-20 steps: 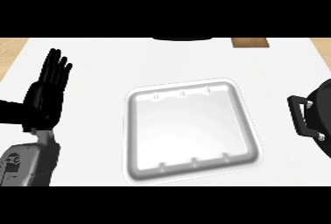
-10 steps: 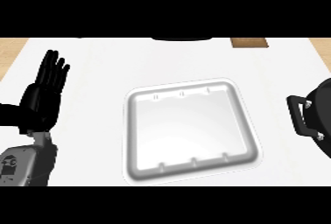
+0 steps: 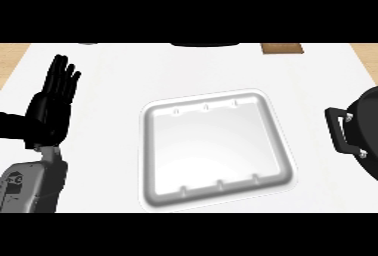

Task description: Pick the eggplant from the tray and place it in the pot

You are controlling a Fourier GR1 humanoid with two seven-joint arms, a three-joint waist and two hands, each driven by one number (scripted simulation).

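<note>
A: One hand is listed: the left hand (image 3: 50, 107), at the view's left edge, fingers straight and raised, nothing held, resting. The right hand is not shown.

B: And the eggplant?

A: None is to be seen. The white tray (image 3: 159, 150) lies mid-counter with nothing visible in it. The black pot (image 3: 362, 132) is entered at the right edge, cut off by the frame, its handle turned toward the tray; its inside cannot be seen.

B: So the eggplant's place cannot be told?

A: It cannot. It may be judged already in the pot, or out of view.

B: Risks to be recorded?

A: Two. If the eggplant is assumed delivered and is not, the task would be left undone. If a reach toward the pot is made blind, its handle could be struck and the pot shifted, since most of it lies outside the frame.
</note>
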